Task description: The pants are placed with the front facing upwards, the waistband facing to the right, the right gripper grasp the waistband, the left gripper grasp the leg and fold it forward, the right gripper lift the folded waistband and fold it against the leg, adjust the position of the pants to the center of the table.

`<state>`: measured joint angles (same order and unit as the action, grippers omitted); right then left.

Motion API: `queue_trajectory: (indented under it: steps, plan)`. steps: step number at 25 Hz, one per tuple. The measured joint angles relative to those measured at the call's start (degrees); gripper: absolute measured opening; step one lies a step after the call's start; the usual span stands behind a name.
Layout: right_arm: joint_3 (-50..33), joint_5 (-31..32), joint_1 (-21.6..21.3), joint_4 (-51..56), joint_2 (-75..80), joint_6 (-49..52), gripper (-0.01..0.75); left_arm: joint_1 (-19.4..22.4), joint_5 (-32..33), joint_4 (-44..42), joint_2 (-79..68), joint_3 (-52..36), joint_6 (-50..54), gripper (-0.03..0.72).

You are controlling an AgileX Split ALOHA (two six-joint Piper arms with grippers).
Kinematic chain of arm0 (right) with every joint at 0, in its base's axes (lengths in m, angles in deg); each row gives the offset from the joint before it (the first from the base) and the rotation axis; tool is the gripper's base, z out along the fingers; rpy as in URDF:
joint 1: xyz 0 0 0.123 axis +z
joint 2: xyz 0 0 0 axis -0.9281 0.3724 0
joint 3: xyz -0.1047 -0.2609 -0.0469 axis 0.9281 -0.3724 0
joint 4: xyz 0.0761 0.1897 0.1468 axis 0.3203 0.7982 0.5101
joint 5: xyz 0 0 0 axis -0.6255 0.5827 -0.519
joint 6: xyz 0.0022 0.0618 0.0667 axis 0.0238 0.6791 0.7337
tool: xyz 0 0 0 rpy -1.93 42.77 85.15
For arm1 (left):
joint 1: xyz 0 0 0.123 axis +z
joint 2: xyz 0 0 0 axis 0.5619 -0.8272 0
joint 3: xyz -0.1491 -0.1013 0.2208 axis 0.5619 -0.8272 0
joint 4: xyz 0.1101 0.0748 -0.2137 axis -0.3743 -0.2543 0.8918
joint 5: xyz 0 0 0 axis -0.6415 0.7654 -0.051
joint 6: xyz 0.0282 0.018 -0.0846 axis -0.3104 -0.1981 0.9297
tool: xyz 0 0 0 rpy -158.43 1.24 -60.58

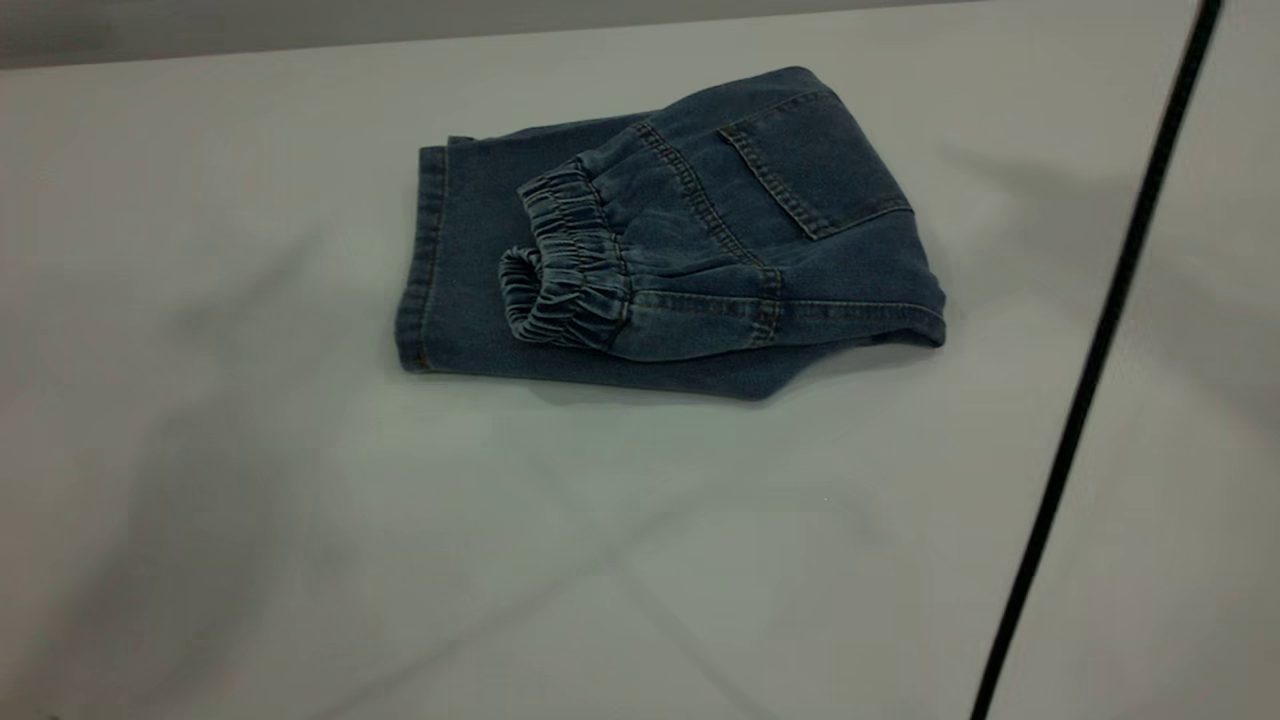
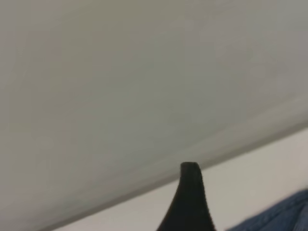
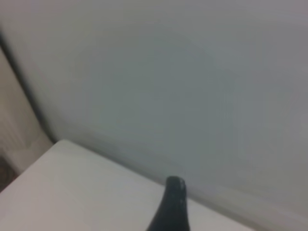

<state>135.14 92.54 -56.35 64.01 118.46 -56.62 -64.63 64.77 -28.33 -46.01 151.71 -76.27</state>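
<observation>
1. Pants (image 1: 690, 250) lie folded on table (image 1: 300, 500), centre-far, pocket side up.
2. Waistband (image 1: 565, 260) is folded over onto leg (image 1: 460, 270), facing left.
3. Left gripper (image 2: 188, 202): one fingertip seen, pants just beside it; opening can't tell.
4. Right gripper (image 3: 171, 207): one fingertip over table; opening can't tell.
5. Black cable (image 1: 1100, 350) crosses right side.

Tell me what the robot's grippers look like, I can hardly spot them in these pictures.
Little of them shows. Each wrist view catches one black, tapering finger with a rounded tip: the left gripper's finger has a finely ribbed edge, and the right gripper's finger looks smooth and slightly glossy. In the exterior view only a thin black cable crosses the white table.
</observation>
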Motion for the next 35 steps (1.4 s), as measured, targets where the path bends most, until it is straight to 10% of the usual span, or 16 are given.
queue_trajectory:
  steps: [21, 35]
  plan:
    - [-66.21, -0.09, 2.09, 4.20, -54.04, -3.19, 0.591, 0.00, -0.09, 15.38, 51.35, -56.81, 1.59, 0.541]
    - [-104.47, -5.22, 1.96, -13.06, -93.04, -2.58, 0.591, 0.00, -1.43, 15.58, 77.94, -92.42, 0.66, 0.541]
